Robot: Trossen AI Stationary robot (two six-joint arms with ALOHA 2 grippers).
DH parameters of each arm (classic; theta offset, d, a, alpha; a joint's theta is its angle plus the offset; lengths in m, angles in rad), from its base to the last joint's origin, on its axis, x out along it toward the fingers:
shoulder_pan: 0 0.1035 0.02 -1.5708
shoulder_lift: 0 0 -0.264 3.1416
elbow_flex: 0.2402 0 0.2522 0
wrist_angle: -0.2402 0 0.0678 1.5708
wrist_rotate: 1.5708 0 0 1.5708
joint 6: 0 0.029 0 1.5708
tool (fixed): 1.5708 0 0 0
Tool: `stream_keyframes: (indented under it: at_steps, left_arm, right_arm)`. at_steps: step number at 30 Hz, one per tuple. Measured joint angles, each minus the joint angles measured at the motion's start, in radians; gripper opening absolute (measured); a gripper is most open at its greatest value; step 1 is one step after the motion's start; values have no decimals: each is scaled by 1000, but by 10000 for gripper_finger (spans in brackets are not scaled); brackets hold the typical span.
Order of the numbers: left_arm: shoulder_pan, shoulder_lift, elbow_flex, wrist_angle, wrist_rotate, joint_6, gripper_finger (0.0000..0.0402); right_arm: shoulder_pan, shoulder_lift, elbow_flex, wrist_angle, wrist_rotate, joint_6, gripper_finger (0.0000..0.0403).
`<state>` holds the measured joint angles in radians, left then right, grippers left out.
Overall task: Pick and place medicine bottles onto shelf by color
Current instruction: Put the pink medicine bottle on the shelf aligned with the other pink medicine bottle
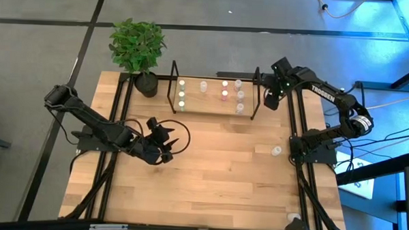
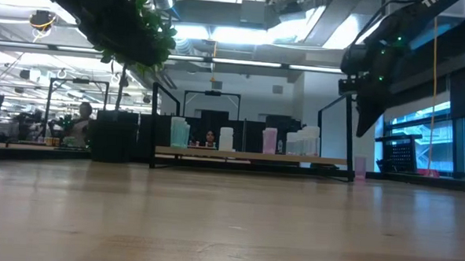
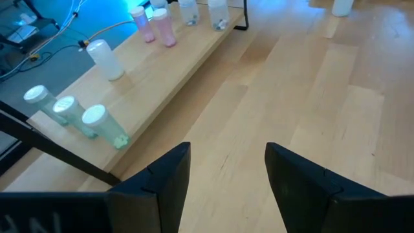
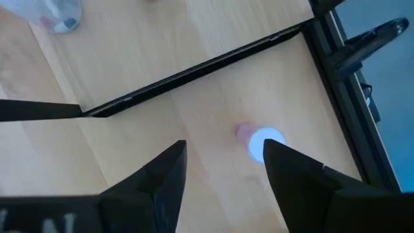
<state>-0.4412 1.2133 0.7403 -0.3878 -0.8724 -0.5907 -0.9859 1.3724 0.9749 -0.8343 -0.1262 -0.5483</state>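
The shelf (image 1: 211, 112), a wooden board in a black wire frame, stands at the table's far side. On it stand green bottles (image 3: 103, 126), a white one (image 3: 107, 58), pink ones (image 3: 165, 29) and clear ones (image 1: 240, 96). A pink bottle (image 4: 262, 144) stands upright on the table just right of the shelf; it also shows in the low view (image 2: 360, 167). My right gripper (image 4: 223, 175) hangs open above and beside it, touching nothing. My left gripper (image 3: 226, 175) is open and empty over the table's left middle (image 1: 168, 142).
A potted plant (image 1: 138, 48) stands at the shelf's far left corner. A loose bottle (image 1: 276, 151) stands on the table near the right edge, and another (image 1: 293, 217) near the front right corner. The black shelf wire (image 4: 194, 71) runs close by my right gripper.
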Motion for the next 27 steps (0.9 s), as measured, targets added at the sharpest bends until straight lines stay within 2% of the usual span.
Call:
stream_keyframes:
  at_steps: [5,11,20,27]
  left_arm:
    - [0,0,0,0,0,0,194]
    - [0,0,0,0,0,0,194]
    - [0,0,0,0,0,0,194]
    - [0,0,0,0,1,0,194]
  right_arm:
    - [-18,0,0,-25,1,28,257]
    - [-18,0,0,-15,-4,-108,310]
    - [-18,8,0,7,2,-116,316]
    - [-18,87,0,9,34,-71,316]
